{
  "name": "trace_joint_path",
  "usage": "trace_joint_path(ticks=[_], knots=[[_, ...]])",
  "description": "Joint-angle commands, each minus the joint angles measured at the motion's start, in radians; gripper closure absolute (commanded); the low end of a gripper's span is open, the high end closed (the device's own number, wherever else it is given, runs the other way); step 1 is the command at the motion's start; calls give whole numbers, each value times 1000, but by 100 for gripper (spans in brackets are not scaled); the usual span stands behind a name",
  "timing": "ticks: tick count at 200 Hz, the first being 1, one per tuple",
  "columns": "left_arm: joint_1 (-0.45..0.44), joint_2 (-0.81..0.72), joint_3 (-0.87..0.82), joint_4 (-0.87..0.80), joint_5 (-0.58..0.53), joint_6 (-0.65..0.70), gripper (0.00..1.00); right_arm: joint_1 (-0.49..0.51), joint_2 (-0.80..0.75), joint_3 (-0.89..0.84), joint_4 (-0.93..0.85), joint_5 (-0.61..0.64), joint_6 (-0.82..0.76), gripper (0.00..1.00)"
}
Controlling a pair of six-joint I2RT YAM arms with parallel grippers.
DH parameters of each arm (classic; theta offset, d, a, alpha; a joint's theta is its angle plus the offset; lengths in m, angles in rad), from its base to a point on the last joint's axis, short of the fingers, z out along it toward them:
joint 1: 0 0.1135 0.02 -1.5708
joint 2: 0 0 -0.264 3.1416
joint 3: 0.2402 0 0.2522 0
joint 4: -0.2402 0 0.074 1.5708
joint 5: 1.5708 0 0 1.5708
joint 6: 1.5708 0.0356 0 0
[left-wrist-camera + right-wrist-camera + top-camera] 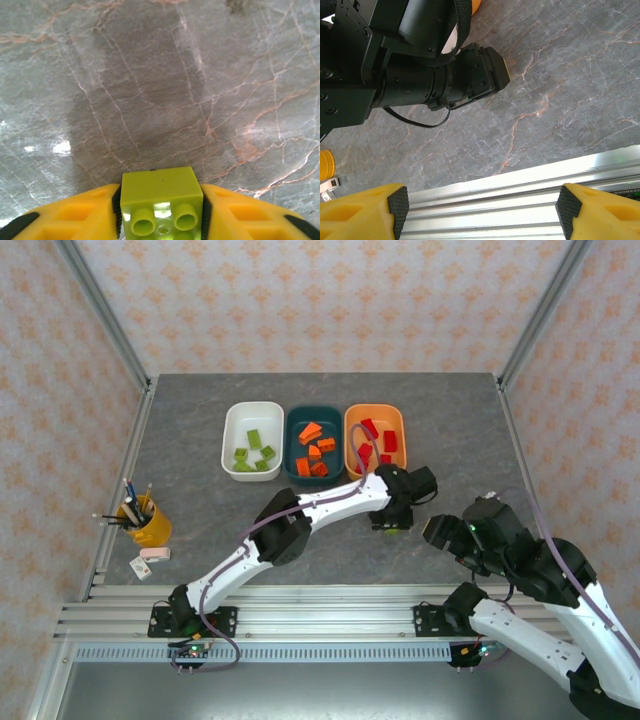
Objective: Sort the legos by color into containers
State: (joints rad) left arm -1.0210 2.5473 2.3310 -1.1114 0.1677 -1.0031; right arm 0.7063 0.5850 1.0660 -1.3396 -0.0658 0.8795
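L jaws closing on lime-green plastic lego brick (159, 190) | likely bound for white plastic tub (229, 436) w/ greens (253, 452) | R jaws released

The top camera sits high behind both arm bases, looking down and forward over the grey table (190, 440) to the three tubs (335, 420). The left wrist camera hangs very close over the tabletop, facing almost straight down past the left gripper (161, 220) and its green brick (159, 187). The right wrist camera stands farther off, looking down past the right gripper (482, 207) at the near rail (530, 180) and the left arm (395, 65), both shared with the top view. The left wrist's patch probably lies before the orange tub (376, 409).
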Motion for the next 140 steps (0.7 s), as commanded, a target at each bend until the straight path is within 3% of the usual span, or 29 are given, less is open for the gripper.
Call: trace_joint_path(ticks=[1,26,53,76,100,140], knots=[[-11,9,8,-39,-46,-17,60,-1,-9,-14,-9,29,-5,20],[-11,5,-2,-33,-62,-7,69,-1,-8,-12,-5,26,-13,20],[-4,-48,-20,-32,-94,1,70,-1,-10,0,14,18,-40,20],[28,-180,-102,-12,-136,9,70,-1,-10,25,72,-1,-96,21],[112,-346,-225,-6,-162,32,70,-1,3,45,199,-54,-175,21],[336,-582,-377,-11,-194,147,70,8,151,37,430,-175,-233,21]])
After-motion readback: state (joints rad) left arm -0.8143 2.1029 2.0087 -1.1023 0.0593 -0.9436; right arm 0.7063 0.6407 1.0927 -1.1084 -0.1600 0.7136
